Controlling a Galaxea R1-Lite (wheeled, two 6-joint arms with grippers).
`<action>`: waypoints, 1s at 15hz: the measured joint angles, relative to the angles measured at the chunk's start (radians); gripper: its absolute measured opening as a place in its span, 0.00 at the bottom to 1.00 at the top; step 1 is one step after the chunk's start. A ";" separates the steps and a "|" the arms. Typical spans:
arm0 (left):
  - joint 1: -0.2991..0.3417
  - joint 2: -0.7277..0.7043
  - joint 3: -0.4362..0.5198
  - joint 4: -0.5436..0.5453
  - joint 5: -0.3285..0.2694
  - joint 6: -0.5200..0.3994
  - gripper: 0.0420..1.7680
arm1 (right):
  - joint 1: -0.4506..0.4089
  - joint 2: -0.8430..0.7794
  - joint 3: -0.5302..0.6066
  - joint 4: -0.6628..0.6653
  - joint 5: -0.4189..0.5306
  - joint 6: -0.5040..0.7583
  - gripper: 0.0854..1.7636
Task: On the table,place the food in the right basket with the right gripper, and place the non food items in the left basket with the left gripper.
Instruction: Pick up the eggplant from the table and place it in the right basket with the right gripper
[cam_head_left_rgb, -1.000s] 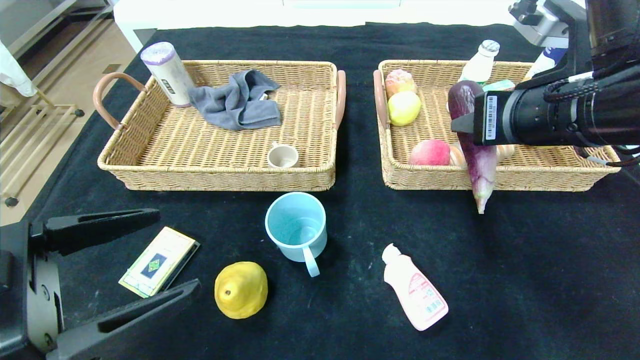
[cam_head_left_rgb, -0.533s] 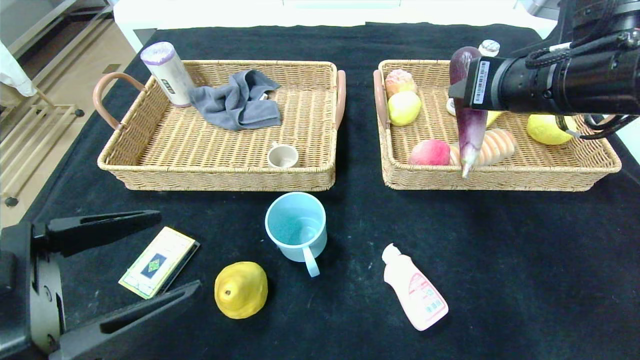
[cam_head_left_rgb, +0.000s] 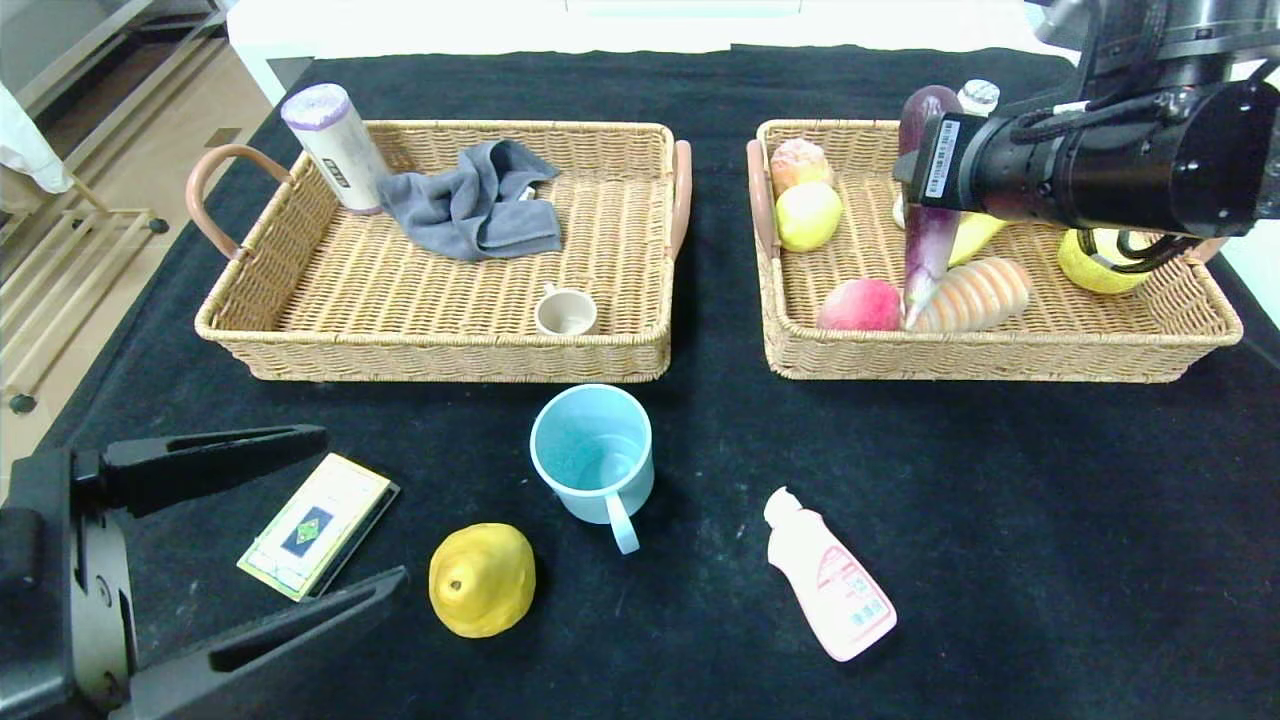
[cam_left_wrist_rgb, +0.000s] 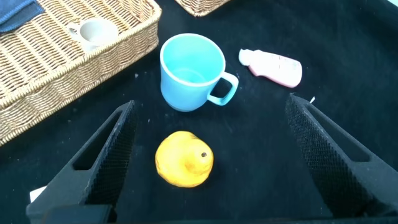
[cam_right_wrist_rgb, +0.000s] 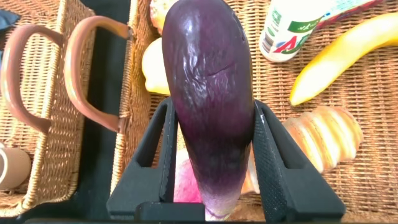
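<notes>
While the right gripper reaches level from the right edge over the right basket at the far right corner, its fingers clamp the eggplant, hanging tip-down between peach and bread. Near the front left corner, the left gripper hovers, fingers spread wide.

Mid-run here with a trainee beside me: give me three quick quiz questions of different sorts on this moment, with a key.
1. True or false: the right gripper is shut on the long purple eggplant.
2. The eggplant hangs over which wicker basket? A) left B) right
3. Fill in: the only food on the black cloth outside the baskets is the yellow ____, near the open left gripper.

Key: 1 true; 2 B; 3 pear.
</notes>
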 joint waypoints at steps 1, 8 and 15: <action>0.000 0.000 0.000 0.000 -0.001 0.000 0.97 | 0.000 0.005 0.001 -0.002 0.001 0.000 0.43; 0.000 0.001 0.001 -0.001 -0.001 0.007 0.97 | -0.002 0.021 0.002 -0.001 0.000 0.000 0.62; 0.000 0.001 0.005 -0.001 -0.001 0.009 0.97 | 0.001 0.013 0.011 0.013 0.001 0.001 0.82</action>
